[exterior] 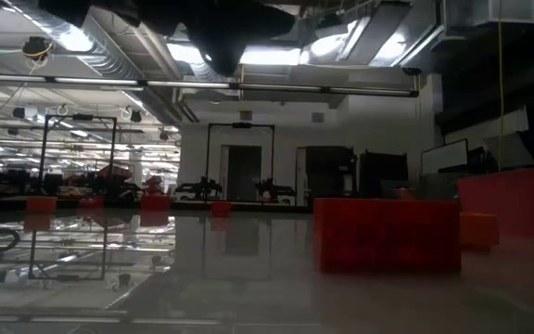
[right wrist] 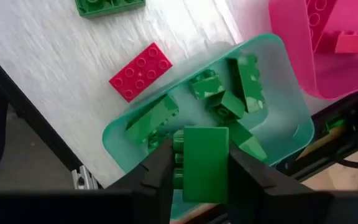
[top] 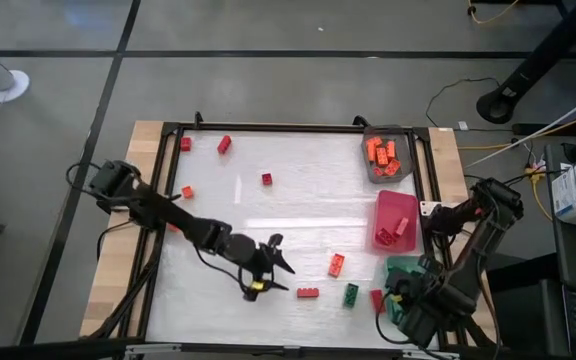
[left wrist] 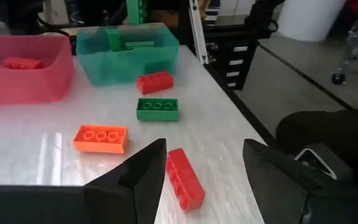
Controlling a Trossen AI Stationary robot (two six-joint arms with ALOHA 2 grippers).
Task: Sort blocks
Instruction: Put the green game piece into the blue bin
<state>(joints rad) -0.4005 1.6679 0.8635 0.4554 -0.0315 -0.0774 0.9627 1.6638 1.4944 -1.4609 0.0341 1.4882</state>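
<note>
Clamped between the right gripper fingers, a green block hangs directly above the teal tray, ready to drop. Across the desk, the left gripper fingers stand spread in the air short of a red block, whose long axis runs along the gap.

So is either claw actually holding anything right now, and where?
The right gripper pinches a green block by its two sides over the teal tray. The left gripper holds nothing.

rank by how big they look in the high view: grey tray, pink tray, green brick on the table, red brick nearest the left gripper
1. pink tray and grey tray: look alike
2. red brick and green brick: look alike
</note>
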